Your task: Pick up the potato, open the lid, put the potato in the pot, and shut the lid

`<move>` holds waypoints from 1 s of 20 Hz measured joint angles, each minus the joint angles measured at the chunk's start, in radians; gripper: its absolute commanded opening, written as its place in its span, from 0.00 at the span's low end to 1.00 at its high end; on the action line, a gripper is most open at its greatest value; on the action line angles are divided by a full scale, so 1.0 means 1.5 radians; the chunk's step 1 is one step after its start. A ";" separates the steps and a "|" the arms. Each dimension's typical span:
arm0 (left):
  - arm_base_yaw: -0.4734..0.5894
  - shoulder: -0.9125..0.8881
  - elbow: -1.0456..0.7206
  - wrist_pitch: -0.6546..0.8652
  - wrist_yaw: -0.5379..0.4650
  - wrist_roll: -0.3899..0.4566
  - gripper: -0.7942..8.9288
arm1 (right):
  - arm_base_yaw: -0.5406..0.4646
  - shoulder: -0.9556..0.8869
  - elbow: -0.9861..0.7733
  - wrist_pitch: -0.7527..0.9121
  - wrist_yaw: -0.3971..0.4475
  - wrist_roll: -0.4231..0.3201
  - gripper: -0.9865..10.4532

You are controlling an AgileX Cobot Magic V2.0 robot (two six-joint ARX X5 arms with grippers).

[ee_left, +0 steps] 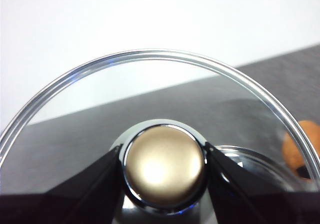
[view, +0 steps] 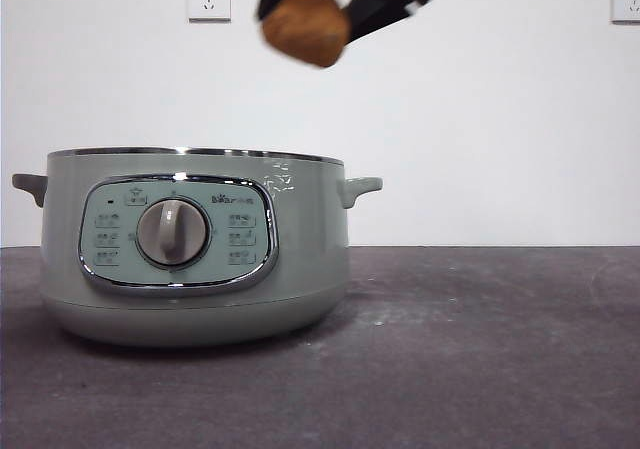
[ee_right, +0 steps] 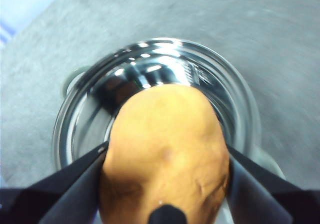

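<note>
The potato [view: 305,24] hangs high above the open pot [view: 190,244], pinched in the right tool [ee_right: 165,184], long axis running between the jaws' roots and tips. I'd centre it over the steel bowl and lower before letting go, so it doesn't thump. The left tool [ee_left: 164,164] is clamped on the lid [ee_left: 150,84] knob, off the pot.

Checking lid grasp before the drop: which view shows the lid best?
Left wrist view: the lid fills the frame, the left gripper shut on its knob. Front view and right wrist view show no lid, only the open pot.
</note>
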 measured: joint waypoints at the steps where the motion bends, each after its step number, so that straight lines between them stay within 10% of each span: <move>1: 0.000 -0.019 0.000 -0.014 -0.018 0.001 0.07 | 0.005 0.040 0.039 -0.012 0.000 -0.010 0.08; 20: 0.000 -0.089 0.000 -0.119 -0.051 0.005 0.07 | 0.066 0.384 0.232 -0.074 0.055 -0.130 0.10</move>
